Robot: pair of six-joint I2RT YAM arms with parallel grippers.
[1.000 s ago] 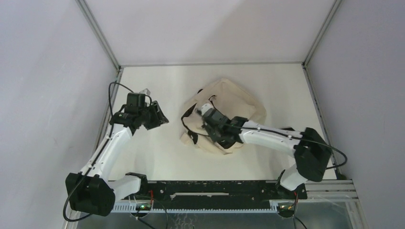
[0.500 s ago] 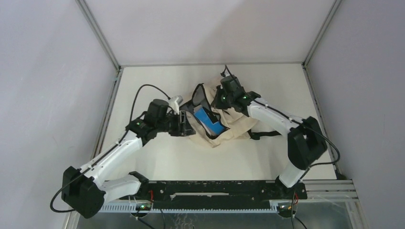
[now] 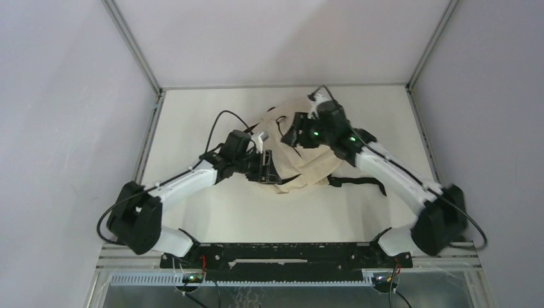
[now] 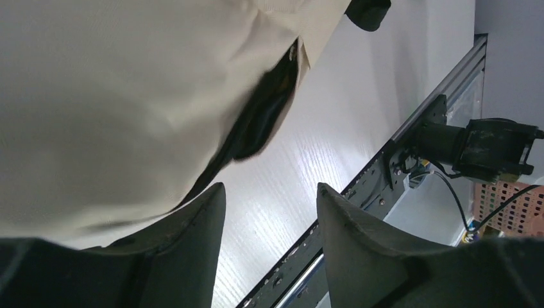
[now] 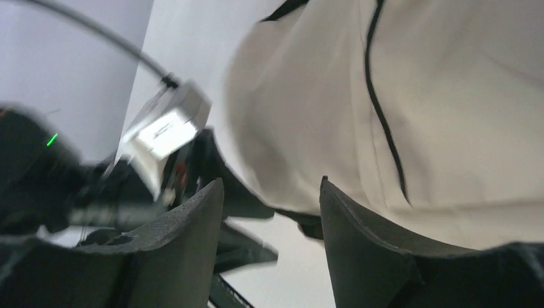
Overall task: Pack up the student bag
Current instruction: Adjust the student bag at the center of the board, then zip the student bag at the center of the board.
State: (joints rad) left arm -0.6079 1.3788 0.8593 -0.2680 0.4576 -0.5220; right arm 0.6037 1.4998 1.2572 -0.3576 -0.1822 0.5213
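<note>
The student bag (image 3: 309,165), cream fabric with black trim, lies crumpled mid-table between both arms. My left gripper (image 3: 265,168) stands at its left edge, jaws open. In the left wrist view the bag (image 4: 115,96) fills the upper left with a dark zipper gap; the left gripper (image 4: 269,192) has only bare table between its fingers, and one finger lies against the fabric. My right gripper (image 3: 292,136) hovers over the bag's far left part, open. In the right wrist view the right gripper (image 5: 271,186) holds nothing, with the bag (image 5: 449,115) just beyond it.
A black strap (image 3: 359,181) trails from the bag to the right across the white table (image 3: 192,115). Metal frame rails (image 3: 147,154) and grey walls close in the sides and back. The left arm's wrist camera (image 5: 163,125) shows close to the right gripper.
The right gripper has gone from shut to open. The left arm moved right, up against the bag. A blue item seen in the bag's mouth half a second ago no longer shows.
</note>
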